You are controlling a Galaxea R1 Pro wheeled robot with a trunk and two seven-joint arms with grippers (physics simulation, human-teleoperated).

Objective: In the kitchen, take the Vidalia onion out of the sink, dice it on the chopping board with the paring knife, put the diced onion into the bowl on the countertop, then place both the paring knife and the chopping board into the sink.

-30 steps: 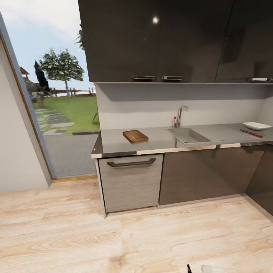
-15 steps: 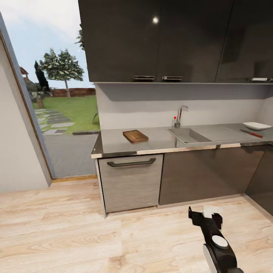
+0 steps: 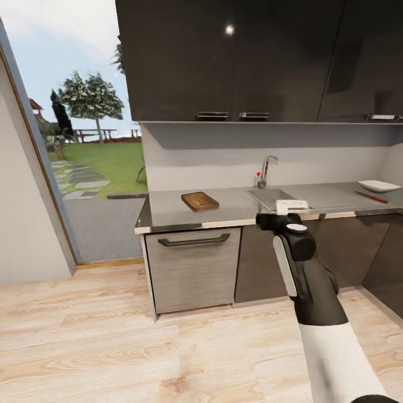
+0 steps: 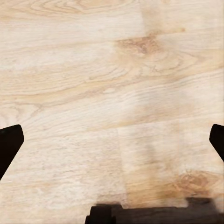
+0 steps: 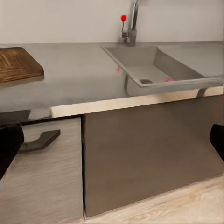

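From where the robot stands, back on the plank floor [image 3: 112, 336] and short of the bench [image 3: 224, 210], the worry is reach: the right arm is stretched toward the sink [image 5: 154, 70], and if it goes for the onion [image 5: 169, 80] from this far off, my guess is it comes up short or knocks the bench edge. The onion shows as a small pink spot low against the basin's near wall, so a pincer coming over that lip could miss it or nudge it away.

The right pincer [image 3: 289, 206] is spread wide and holds nothing; its dark tips sit at the far edges of the wrist camera, touching nothing. The left pincer [image 4: 112, 144] hangs over bare floor, equally wide and empty.

The board [image 3: 200, 201] lies on the bench beside the sink, with the bowl [image 3: 379, 185] and knife [image 3: 370, 196] at the far end.
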